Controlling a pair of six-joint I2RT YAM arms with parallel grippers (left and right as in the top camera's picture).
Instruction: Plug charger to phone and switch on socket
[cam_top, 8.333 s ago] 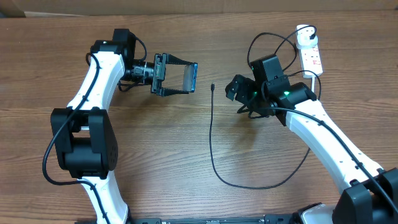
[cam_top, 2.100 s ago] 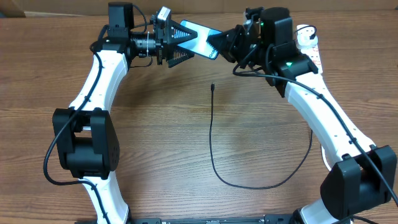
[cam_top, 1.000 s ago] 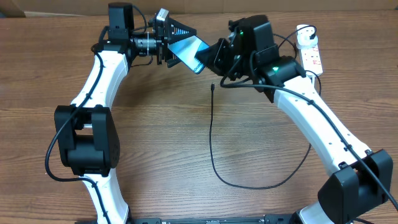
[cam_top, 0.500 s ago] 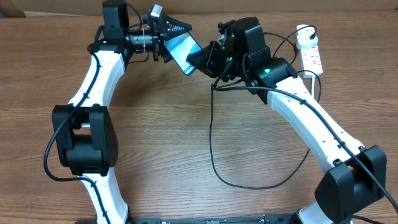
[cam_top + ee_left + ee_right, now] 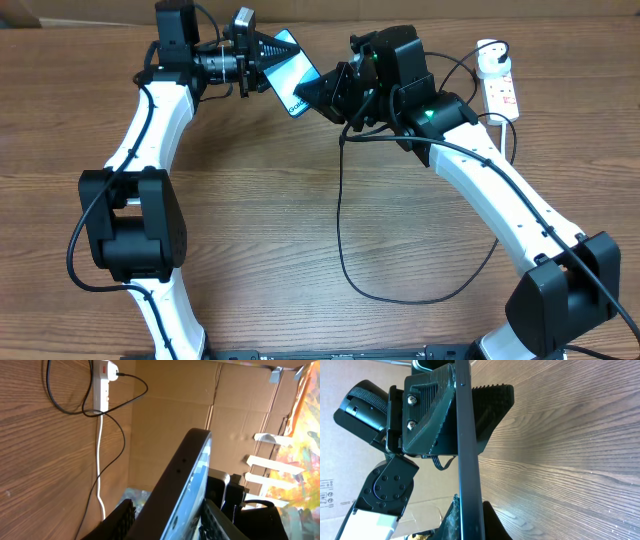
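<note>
Nearest: the charger [image 5: 338, 230] lies slack on the table [image 5: 250, 250], its loop toward me. Its connector tip points away, just below the right gripper [image 5: 322, 92], and nothing holds it.

Beyond, in mid-air: the phone [image 5: 291, 70], screen lit, is clamped edgewise in the left gripper [image 5: 272, 62]. It is tilted so its lower end meets the right gripper, whose fingers [image 5: 495, 522] are at that end; squeezing or only touching, I cannot tell. Probably a regrasp to free the port.

Far right: the socket [image 5: 497, 88], well apart from both arms.

No containers on view.

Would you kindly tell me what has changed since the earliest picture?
The left gripper carried the phone away toward the back; the right gripper swung left and touched its other end. The charger and the socket stayed where they lay.
</note>
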